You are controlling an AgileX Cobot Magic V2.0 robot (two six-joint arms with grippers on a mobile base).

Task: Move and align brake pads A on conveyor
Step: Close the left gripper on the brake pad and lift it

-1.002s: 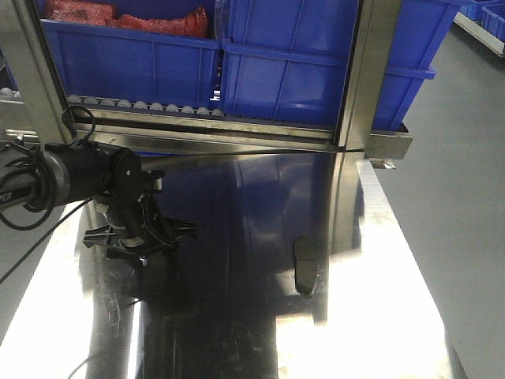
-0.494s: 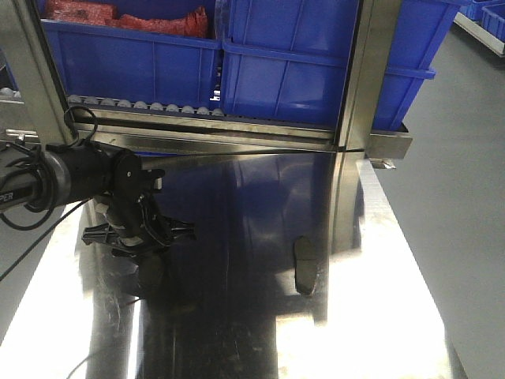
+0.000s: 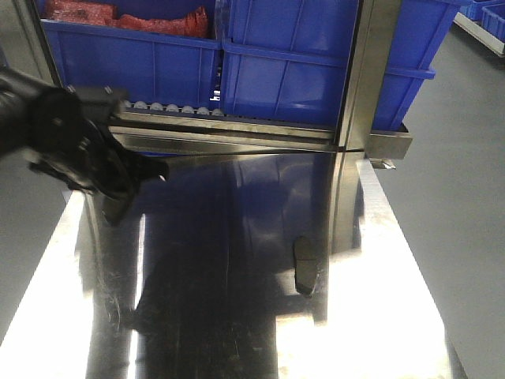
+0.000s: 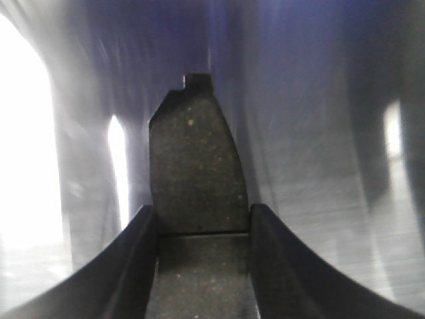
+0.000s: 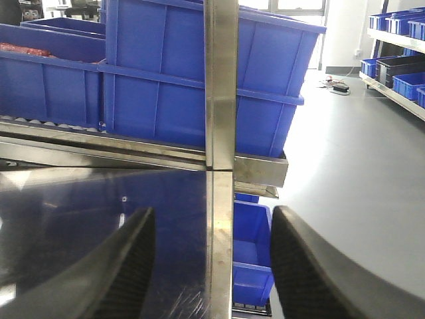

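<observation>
My left gripper [image 4: 202, 212] is shut on a brake pad [image 4: 192, 153], a dark-grey speckled oblong with a centre groove and a tab at its far end, held lengthwise between both black fingers above the shiny steel table. In the front view the left gripper [image 3: 110, 185] is a blurred dark shape raised over the table's far left. A second brake pad [image 3: 305, 266] lies flat on the steel table [image 3: 379, 316], right of centre. My right gripper [image 5: 212, 266] is open and empty, its fingers either side of a steel upright post. A roller conveyor is in view behind the table.
Large blue plastic bins [image 3: 292, 63] sit on a roller conveyor behind the table, one with red items [image 3: 118, 16]. A steel upright post [image 3: 359, 118] stands at the table's back right. Another blue bin [image 5: 252, 246] sits on the grey floor to the right.
The left gripper, which was low over a pad on the table's left side, has lifted up and toward the back left with that pad. The pad at right of centre has not moved.
</observation>
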